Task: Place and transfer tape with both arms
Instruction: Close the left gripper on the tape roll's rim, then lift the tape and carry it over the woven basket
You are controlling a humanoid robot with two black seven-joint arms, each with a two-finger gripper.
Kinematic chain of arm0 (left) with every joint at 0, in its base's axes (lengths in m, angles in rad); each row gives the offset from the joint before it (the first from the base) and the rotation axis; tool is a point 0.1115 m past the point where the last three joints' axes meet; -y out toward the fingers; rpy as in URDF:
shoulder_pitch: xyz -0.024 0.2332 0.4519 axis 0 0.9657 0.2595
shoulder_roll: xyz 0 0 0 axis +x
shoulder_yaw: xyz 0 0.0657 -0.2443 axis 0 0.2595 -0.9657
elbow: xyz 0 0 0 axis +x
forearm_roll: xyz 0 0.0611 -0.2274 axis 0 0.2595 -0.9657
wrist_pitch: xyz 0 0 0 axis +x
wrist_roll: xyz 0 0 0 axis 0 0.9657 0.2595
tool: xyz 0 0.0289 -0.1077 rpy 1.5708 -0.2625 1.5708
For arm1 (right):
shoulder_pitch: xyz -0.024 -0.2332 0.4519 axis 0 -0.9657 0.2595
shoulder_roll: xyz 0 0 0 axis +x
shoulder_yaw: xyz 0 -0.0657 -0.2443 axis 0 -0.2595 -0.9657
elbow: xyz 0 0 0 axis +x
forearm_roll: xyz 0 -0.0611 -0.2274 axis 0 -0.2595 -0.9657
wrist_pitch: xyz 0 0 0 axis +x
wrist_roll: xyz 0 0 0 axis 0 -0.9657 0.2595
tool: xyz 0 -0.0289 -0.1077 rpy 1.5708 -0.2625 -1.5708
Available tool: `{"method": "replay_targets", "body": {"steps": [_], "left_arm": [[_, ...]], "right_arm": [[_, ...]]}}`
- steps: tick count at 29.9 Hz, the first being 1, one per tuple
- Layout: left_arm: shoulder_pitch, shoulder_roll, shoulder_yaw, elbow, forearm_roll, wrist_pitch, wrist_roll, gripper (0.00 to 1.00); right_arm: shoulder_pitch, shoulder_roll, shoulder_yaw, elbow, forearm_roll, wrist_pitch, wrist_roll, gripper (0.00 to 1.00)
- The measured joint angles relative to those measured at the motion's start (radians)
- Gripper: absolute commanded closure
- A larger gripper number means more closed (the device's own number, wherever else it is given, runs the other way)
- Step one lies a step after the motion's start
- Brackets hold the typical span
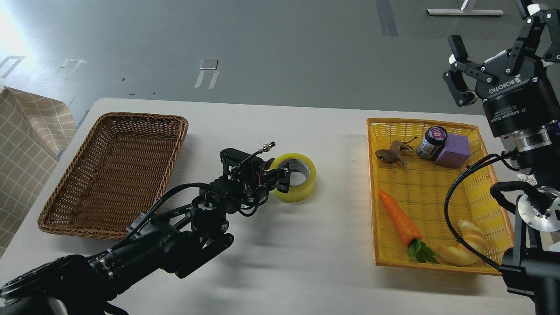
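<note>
The tape [301, 183], a yellow roll with a grey-white core, lies flat on the white table [280, 253] near its middle. My left gripper [281, 180] is at the roll's left side. One finger is inside the core and the other is against the outer wall, so the jaws pinch the wall. The roll rests on the table. My right gripper [494, 37] is held high at the upper right, above the far right corner of the yellow basket [374, 197]. Its fingers [457, 46] are spread wide and hold nothing.
A brown wicker basket [57, 205] stands at the left. The yellow basket at the right holds a carrot [396, 216], a croissant [463, 249], a toy animal [391, 155], a small jar [432, 141] and a purple block [453, 151]. A checked cloth [26, 144] hangs at the far left.
</note>
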Motion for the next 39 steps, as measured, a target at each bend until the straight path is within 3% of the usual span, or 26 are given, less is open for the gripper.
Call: {"method": "replay_targets", "body": {"steps": [14, 30, 39], "left_arm": [[-0.029, 0.001, 0.021, -0.011, -0.001, -0.034, 0.0, 0.84], [-0.085, 0.05, 0.019, -0.055, 0.0, -0.075, -0.004, 0.85], [-0.197, 0.151, 0.019, -0.121, 0.0, -0.201, -0.068, 0.85]], "right_arm": [[-0.007, 0.0, 0.0, -0.011, -0.001, -0.013, -0.001, 0.0], [-0.012, 0.0, 0.0, -0.018, -0.001, -0.014, -0.001, 0.0], [-0.012, 0.0, -0.001, -0.018, -0.001, -0.014, -0.001, 0.0]]}}
